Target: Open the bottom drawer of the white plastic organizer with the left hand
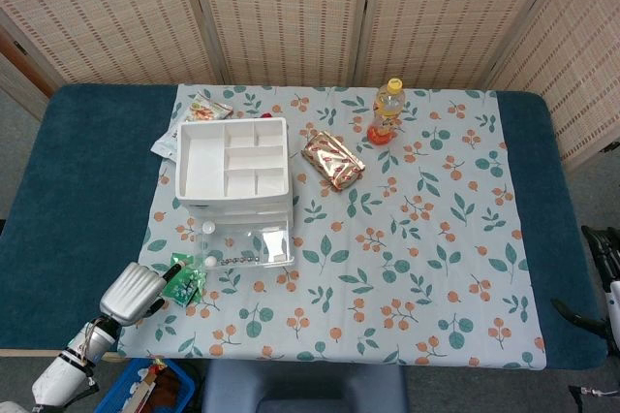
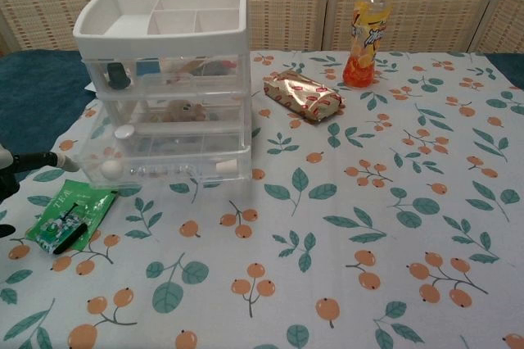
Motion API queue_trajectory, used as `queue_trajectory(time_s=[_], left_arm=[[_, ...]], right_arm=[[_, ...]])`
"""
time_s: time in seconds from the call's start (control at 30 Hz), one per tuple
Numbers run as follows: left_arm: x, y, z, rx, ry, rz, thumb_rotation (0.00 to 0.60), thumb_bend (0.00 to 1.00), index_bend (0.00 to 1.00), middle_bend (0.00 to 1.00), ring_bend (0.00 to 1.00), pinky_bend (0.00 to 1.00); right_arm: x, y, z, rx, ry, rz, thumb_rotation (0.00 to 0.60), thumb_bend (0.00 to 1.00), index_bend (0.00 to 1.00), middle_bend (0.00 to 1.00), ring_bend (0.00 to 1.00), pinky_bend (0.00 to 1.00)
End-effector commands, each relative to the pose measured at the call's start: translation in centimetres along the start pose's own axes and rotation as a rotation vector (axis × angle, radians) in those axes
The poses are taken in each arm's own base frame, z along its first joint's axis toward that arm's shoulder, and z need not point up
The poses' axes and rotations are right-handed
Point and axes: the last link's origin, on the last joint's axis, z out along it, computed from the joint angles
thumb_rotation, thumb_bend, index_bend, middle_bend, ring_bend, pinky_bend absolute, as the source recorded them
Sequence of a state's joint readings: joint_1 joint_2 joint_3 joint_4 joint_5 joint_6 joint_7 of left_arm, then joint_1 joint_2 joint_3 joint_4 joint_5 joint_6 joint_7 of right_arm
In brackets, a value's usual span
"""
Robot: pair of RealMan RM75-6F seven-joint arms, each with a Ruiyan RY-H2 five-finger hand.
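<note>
Fingers (image 2: pixel 61 234) of my left hand (image 1: pixel 136 289): spread, holding nothing, over one green tea packet (image 2: pixel 78 206). One white plastic three-drawer organizer (image 1: pixel 233 169) just beyond, bottom drawer (image 2: pixel 164 159) pulled out.

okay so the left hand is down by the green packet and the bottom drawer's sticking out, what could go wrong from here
Two risks stand out. The left hand sits right over the green tea packet, so it may drag or snag the packet when it next moves. The bottom drawer already juts out from the white organizer, with a small white ball and other bits inside; a further tug might pull the drawer free or slide the organizer.
</note>
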State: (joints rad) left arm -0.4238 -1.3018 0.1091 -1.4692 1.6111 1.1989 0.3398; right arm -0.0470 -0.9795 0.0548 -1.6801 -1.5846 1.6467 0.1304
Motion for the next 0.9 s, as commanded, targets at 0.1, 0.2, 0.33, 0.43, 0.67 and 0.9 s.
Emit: queue_trajectory(time_s=[0.1, 0.2, 0.33, 0.43, 0.67, 0.9], left_arm=[[0.4, -1.3, -0.8, 0.078, -0.012, -0.063, 0.6, 0.25, 0.14, 0.85, 0.95, 1.0], [1.1, -2.6, -1.3, 0.145, -0.02, -0.107, 0.6, 0.25, 0.14, 0.85, 0.94, 1.0], [2.1, -4.4, -2.1, 0.255, 0.01, -0.17, 0.6, 0.25, 0.15, 0.82, 0.88, 1.0], [3.0, -5.5, -2.8, 0.349, 0.046, -0.219, 0.6, 0.25, 0.16, 0.75, 0.79, 1.0], [3.7, -7.3, -4.7, 0.531, 0.127, -0.287, 0.6, 0.24, 0.17, 0.59, 0.57, 0.79], [3.6, -6.8, -7.0, 0.597, 0.134, -0.34, 0.6, 0.23, 0.17, 0.51, 0.5, 0.65]], right_arm=[[0.0, 0.1, 0.0, -0.001, 0.0, 0.001, 0.6, 0.11, 0.0, 0.12, 0.08, 0.13], [0.0, 0.1, -0.1, -0.002, 0.002, 0.001, 0.6, 0.11, 0.0, 0.12, 0.08, 0.13], [-0.1, 0.4, -0.1, -0.008, -0.003, 0.003, 0.6, 0.11, 0.0, 0.12, 0.08, 0.13], [-0.4, 0.6, -0.1, -0.014, -0.016, 0.006, 0.6, 0.11, 0.0, 0.12, 0.08, 0.13], [-0.9, 1.0, 0.2, -0.025, -0.059, 0.009, 0.6, 0.11, 0.0, 0.12, 0.08, 0.13], [-2.0, 1.2, 0.0, -0.029, -0.1, 0.029, 0.6, 0.12, 0.0, 0.12, 0.08, 0.13]])
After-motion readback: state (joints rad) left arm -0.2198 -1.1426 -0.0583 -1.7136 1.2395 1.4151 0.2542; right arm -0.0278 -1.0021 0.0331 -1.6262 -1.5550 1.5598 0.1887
